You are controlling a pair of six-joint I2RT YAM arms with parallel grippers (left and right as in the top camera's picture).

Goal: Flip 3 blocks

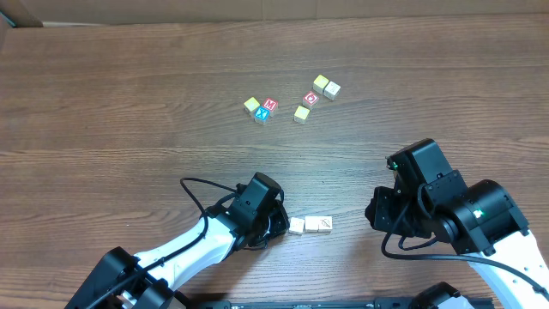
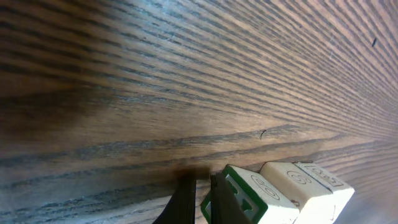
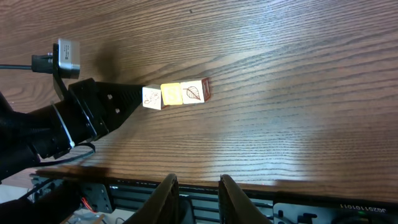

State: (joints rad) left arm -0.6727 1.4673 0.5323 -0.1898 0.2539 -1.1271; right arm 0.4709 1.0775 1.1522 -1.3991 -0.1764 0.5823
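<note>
The left pincer (image 2: 200, 198) is shut tight with nothing held in it, and its tip is set right against the end block (image 2: 249, 196) of the row of three blocks (image 1: 311, 224) — touching it, as far as can be seen. The fingers are likely pressed together so that one thin, stiff tip is made, good for poking or tipping a small block over. The three blocks are lined up side by side, touching each other, so each can be reached from that same end. The right pincer (image 3: 198, 193) is held apart and empty, off to the other side of the row and well back from it — likely so the left arm is not bumped. A group of other blocks (image 1: 292, 99) is left on the table (image 1: 103, 103) far beyond the row, away from both arms.
</note>
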